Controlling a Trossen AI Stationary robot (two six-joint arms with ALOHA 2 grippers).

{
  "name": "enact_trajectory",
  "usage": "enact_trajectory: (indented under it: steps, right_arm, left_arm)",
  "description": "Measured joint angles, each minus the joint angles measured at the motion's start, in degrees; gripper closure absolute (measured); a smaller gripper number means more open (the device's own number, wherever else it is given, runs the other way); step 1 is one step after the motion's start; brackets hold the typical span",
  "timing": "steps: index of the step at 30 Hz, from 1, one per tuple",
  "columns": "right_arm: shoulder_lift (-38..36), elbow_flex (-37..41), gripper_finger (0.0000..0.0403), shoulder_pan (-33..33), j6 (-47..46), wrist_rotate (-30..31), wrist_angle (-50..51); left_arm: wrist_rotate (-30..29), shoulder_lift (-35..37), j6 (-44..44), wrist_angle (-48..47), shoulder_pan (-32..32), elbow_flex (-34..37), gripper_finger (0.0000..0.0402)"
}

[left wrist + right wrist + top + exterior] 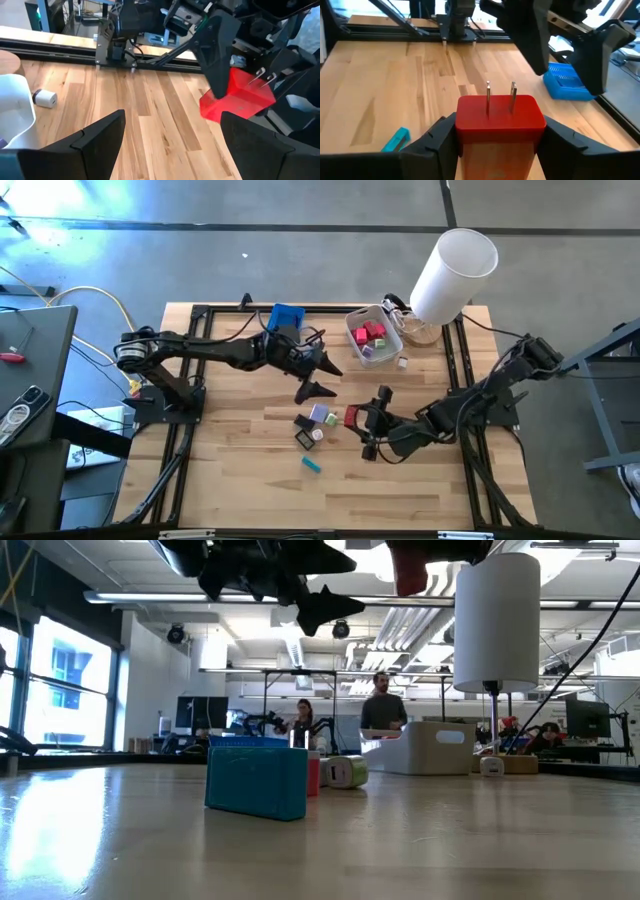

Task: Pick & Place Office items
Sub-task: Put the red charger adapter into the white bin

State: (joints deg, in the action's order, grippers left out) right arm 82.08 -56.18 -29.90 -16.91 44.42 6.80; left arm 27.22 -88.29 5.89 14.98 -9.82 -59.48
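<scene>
My right gripper [364, 421] hangs over the table's middle, shut on a red plug-like block [500, 122] with two metal prongs. My left gripper [321, 378] is open and hovers just to the far left of it, touching nothing; its wrist view looks at the red block [239, 97]. Below them a purple-and-white block [320, 415], a black piece [303, 423], a small pink roll [317, 435] and a teal piece [312, 465] lie on the wood. The translucent bin [390, 338] holds red, pink and purple pieces. My right gripper pinches the red block by its two opposite side faces [462, 125], one finger on each. The prongs [488, 95] point up. The low view shows the block [410, 570] high above the table, lifted clear.
A blue tray [287, 317] sits at the far edge, left of the bin. A tall white cylinder [455, 275] stands at the far right corner. A small white piece [402, 363] lies near the bin. Black rails [200, 380] frame the table. People stand in the room behind.
</scene>
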Motion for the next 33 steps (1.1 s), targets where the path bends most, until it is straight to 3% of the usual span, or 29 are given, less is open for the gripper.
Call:
enact_trajectory:
  steps: [5, 15, 25, 33]
  right_arm:
    - [-0.02, 0.0, 0.0204, 1.19, 0.0, -2.15, 0.01]
    - [-0.02, 0.0, 0.0204, 1.96, 0.42, -3.05, 0.19]
    - [-0.02, 0.0, 0.0204, 1.96, 1.61, -2.62, -0.48]
    - [-0.02, 0.0, 0.0204, 1.96, 3.96, -2.54, -2.52]
  left_arm:
    - [-1.75, 0.0, -0.93, 0.01, 1.05, 0.0, 0.008]
    - [-14.8, 0.0, -11.38, 0.01, 6.71, 0.0, 0.008]
    - [-24.8, 0.0, -15.58, -0.75, 12.05, 0.0, 0.008]
    - [-27.46, 0.0, -15.52, -2.74, 13.87, 0.0, 0.008]
